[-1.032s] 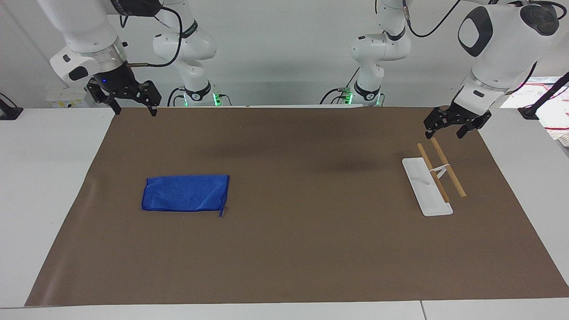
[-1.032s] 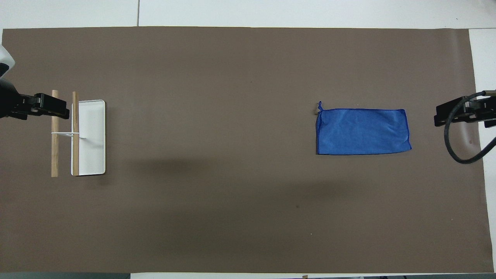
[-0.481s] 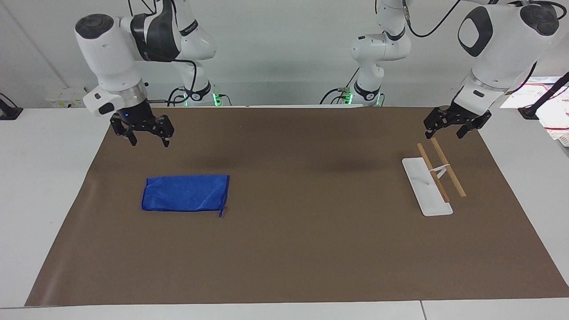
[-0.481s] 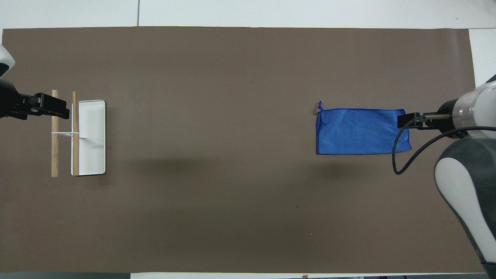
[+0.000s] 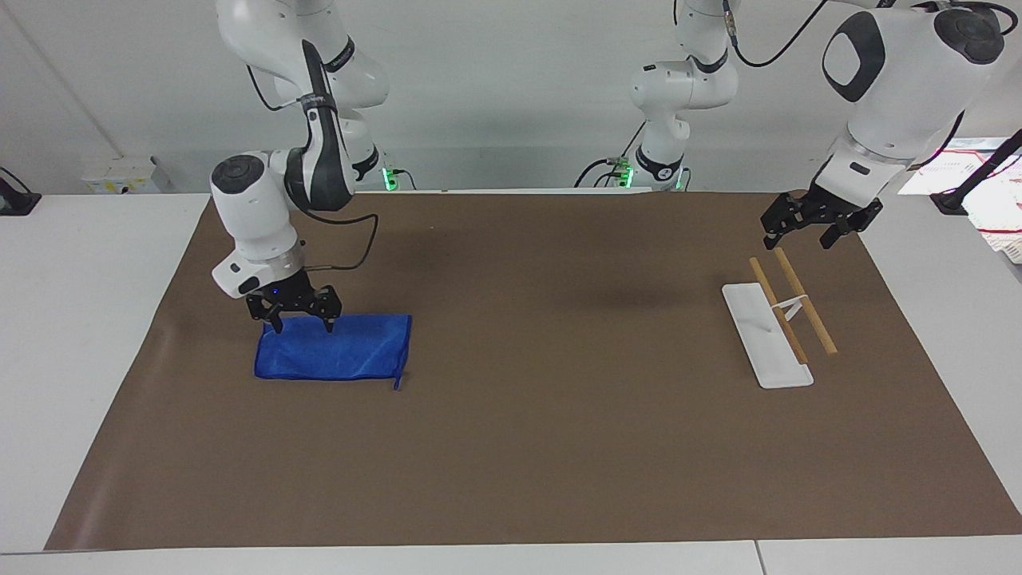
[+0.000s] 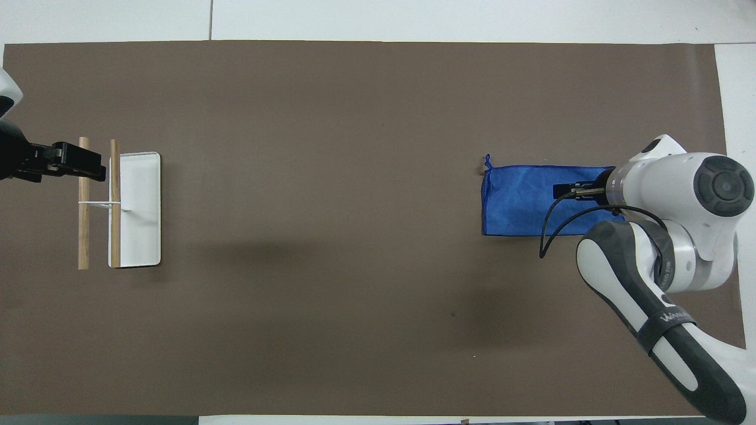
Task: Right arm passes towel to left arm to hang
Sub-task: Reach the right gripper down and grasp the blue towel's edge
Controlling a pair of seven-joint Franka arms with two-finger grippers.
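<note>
**Right pincer low over the towel's middle**

My left arm waits at its own end of the worktop [image 5: 96, 335], and my left pincer [image 5: 820, 227] hangs in the air with its fingers spread, over the brown mat [image 5: 543, 447] near the far tips of the rack's two wooden rods [image 5: 805, 299]. In the overhead view that pincer [image 6: 71, 163] covers the end of the outer rod.

The towel rack [image 5: 768, 335] stands on a white base plate [image 6: 142, 206], its two rods running side by side away from me, joined by a thin white bracket.

Toward my right arm's end, my right pincer [image 5: 300, 313] is down low over the blue towel [image 5: 343, 355], midway between its near and far edges, at the end away from the loop. Its fingers are spread and point down at the cloth; I cannot tell whether the tips touch it. A small blue light shows on the wrist.

The towel [image 6: 525, 200] lies flat on the mat, a folded rectangle, well apart from the rack. Its thin loop [image 5: 397, 382] sticks out at the corner farthest from me, on the side toward the rack.
</note>
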